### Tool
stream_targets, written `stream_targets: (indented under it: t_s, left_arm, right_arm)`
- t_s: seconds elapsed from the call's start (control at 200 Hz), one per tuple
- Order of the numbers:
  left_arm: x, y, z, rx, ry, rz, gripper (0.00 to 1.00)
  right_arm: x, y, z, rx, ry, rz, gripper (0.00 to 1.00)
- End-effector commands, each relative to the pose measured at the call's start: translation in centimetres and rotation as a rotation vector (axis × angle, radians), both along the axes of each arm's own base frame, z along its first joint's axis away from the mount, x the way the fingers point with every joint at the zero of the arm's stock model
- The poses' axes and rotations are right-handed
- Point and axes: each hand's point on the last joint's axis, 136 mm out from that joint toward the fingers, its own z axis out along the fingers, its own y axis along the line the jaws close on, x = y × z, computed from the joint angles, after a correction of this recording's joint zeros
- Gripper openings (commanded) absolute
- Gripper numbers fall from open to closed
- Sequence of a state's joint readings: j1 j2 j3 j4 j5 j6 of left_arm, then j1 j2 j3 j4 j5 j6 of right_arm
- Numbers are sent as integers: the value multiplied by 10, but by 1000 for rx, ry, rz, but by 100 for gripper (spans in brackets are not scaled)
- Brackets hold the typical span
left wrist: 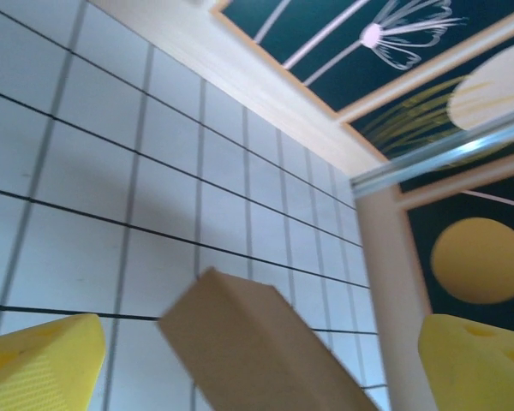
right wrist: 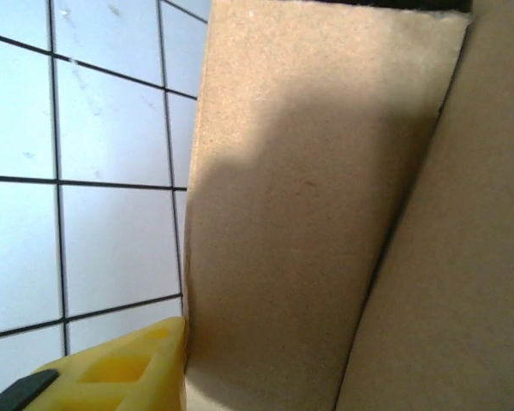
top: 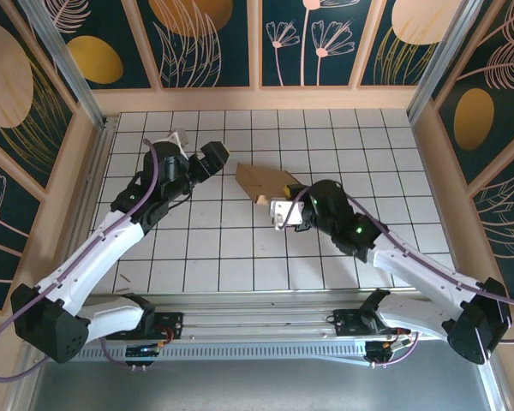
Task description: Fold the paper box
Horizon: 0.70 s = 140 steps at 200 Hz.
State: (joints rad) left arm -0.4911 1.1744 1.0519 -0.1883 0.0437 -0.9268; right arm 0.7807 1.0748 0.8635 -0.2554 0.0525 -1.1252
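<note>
Top external, box: the paper box [top: 265,181] is mid-counter [top: 197,257] above the white grid, between my two arms, partly folded up.
Top external, left claw: my left claw [top: 218,157] sits just left of the box, pointing toward it.
Top external, right claw: my right claw [top: 278,204] is at the box's near edge, against the cardboard.
Left wrist, pads: yellow pads [left wrist: 43,360] are spread wide at the two lower corners. A blurred brown edge of the box rises between them and touches neither. The left claw is wide apart and holds nothing.
Right wrist, finger: one yellow finger [right wrist: 120,377] is against the edge of a cardboard panel. The second finger is hidden.
Right claw state: I cannot tell whether it pinches the panel or merely rests against it.
</note>
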Motion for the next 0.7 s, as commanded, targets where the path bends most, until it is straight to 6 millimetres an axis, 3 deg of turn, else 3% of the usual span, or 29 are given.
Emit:
stream_targets:
  t_s: [0.0,0.195,0.25,0.395,0.601,0.696]
  left_arm:
    - [-4,23,-20,101,29,59,94]
    - [-5,22,-38,101,60,48,95]
    - [-9,23,-62,108,111,46,95]
    - [-16,16,-93,87,173,8,95]
    - [-20,9,-115,73,217,-25,96]
    - [-22,8,-124,79,231,-39,96]
  right_arm:
    - [-39,-21,-37,-177,302,-13,47]
    - [-55,-19,-37,-275,490,-22,48]
    - [-56,-17,-40,-298,511,-20,49]
    - [-51,-11,-52,-345,543,-30,52]
    - [-41,-1,-73,-373,548,-30,57]
    - [-36,2,-77,-372,534,-30,68]
